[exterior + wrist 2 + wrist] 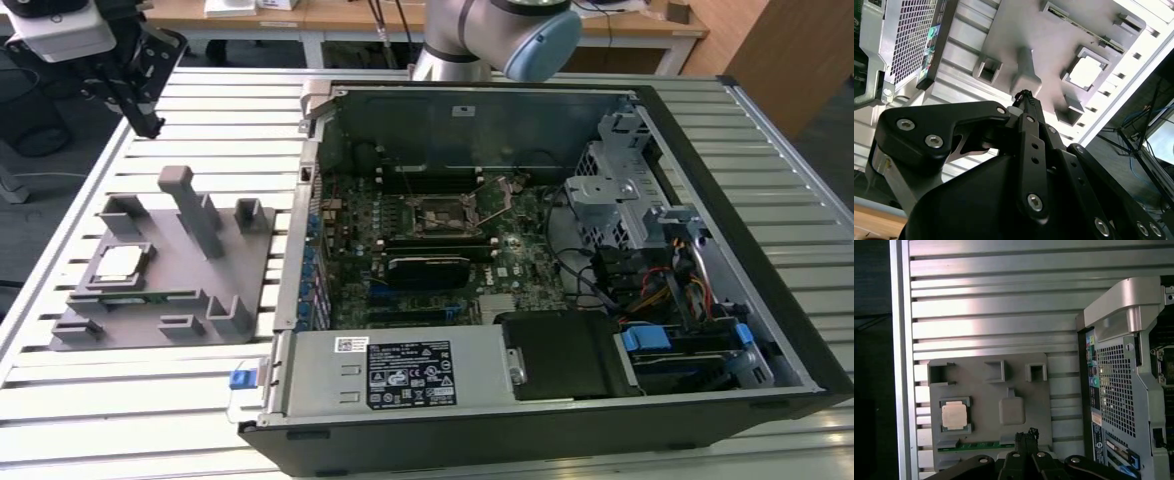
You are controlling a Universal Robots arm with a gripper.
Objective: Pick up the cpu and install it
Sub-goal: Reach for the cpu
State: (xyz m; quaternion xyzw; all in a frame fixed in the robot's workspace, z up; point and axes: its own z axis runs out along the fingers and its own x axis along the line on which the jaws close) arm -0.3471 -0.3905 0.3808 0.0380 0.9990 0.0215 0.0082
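Note:
The cpu (120, 262) lies flat with its silver lid up in a recess of the grey fixture (187, 300), on the exterior view's left. Both wrist views also show the cpu (954, 415) (1086, 71) in its pocket. My gripper (151, 125) hangs high above the fixture, well clear of the cpu. Its black fingers (1026, 436) meet at the tips (1024, 95), shut with nothing between them. The motherboard's socket (441, 215) sits inside the open computer case (747, 230), its metal frame raised.
The fixture (1019, 375) has upright posts (187, 200) and holds a green memory stick (979, 445). The case's rear panel (1114, 385) stands beside it. A black fan shroud (567, 350) and power supply (400, 372) fill the case's near end. The slatted table (227, 110) ends at a rail (901, 340).

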